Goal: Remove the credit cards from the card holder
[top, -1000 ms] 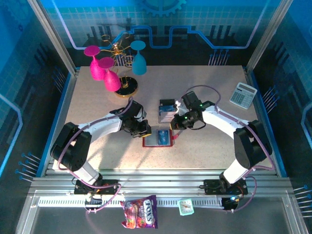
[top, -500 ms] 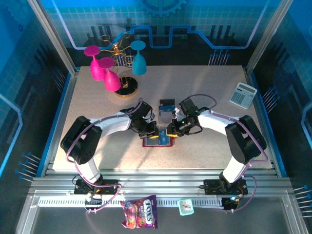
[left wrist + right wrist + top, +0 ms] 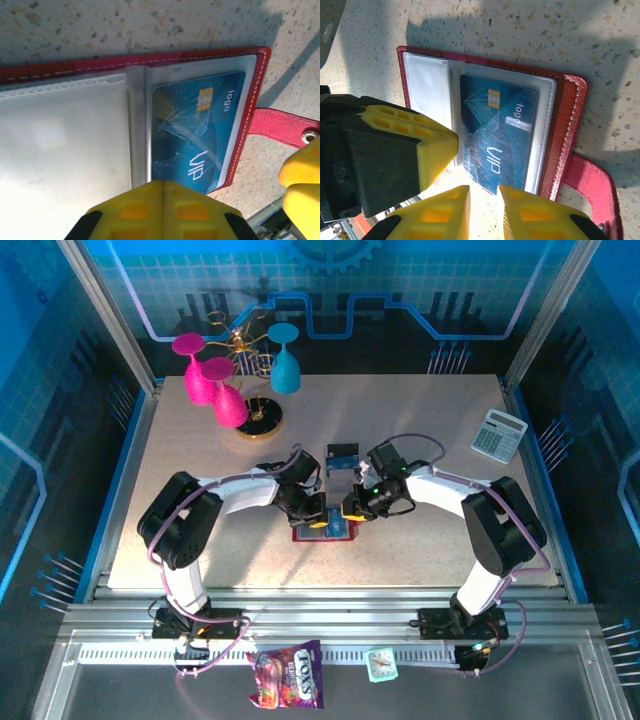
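**A:** Where's the red folding card holder point(image 3: 566, 130), and why is the left pincer point(image 3: 162, 191) on it?

**B:** It lies open flat in the middle of the speckled beige bench point(image 3: 420, 420), between the two arms. The left pincer has its yellow fingers pressed together at the holder's near edge, by the fold. I'd judge it is there to pin the holder down so it won't slide.

**A:** And the dark blue credit card point(image 3: 495, 135)?

**B:** It's in the clear pocket of the leaf that carries the red snap tab point(image 3: 280, 125), with its chip end away from the fingers. The right pincer point(image 3: 485, 195) sits at the card's near end with its fingers a little apart, clamped on nothing. It looks lined up to catch that edge and draw the card out.

**A:** What about the room?

**B:** The bench is unevenly lit, inside a metal frame with blue-lit panel walls point(image 3: 400, 290). Pink goblets point(image 3: 215, 390) stand at the far left and a grey-white calculator point(image 3: 498, 434) at the far right, both well away from the work.
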